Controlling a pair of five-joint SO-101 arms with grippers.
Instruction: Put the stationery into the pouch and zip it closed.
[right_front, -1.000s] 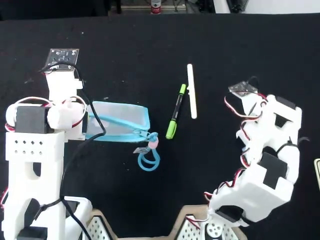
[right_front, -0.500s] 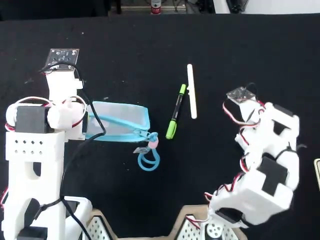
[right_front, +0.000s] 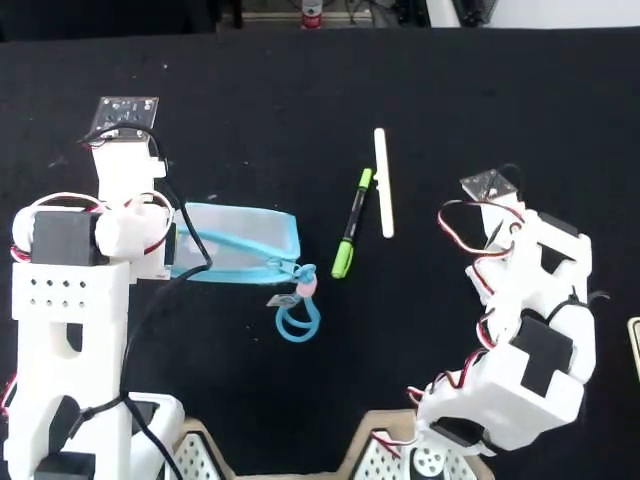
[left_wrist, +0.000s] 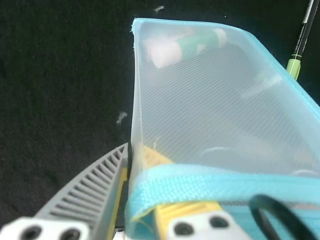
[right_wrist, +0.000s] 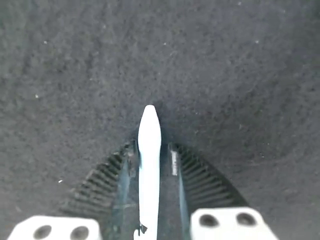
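Observation:
A translucent blue pouch (right_front: 245, 235) lies left of centre, with a blue loop pull (right_front: 297, 318) at its zipper end. My left gripper (right_front: 172, 250) is shut on the pouch's left end. In the left wrist view the pouch (left_wrist: 210, 100) fills the space ahead of the left gripper (left_wrist: 132, 200), and a white and green item (left_wrist: 185, 45) shows inside it. A green pen (right_front: 350, 225) and a white stick (right_front: 383, 180) lie on the cloth at centre. My right gripper (right_wrist: 152, 145) hangs close over bare cloth at the right, part open around a slim white item (right_wrist: 149, 165).
The table (right_front: 300, 80) is covered in black cloth. A black cable (right_front: 190, 250) from the left arm crosses the pouch. A pale object (right_front: 635, 345) pokes in at the right edge. A bottle (right_front: 312, 12) stands beyond the table's back edge.
The right arm has shifted a little, its upper part dropping and swinging slightly. The left arm, pouch, pen and stick have kept still.

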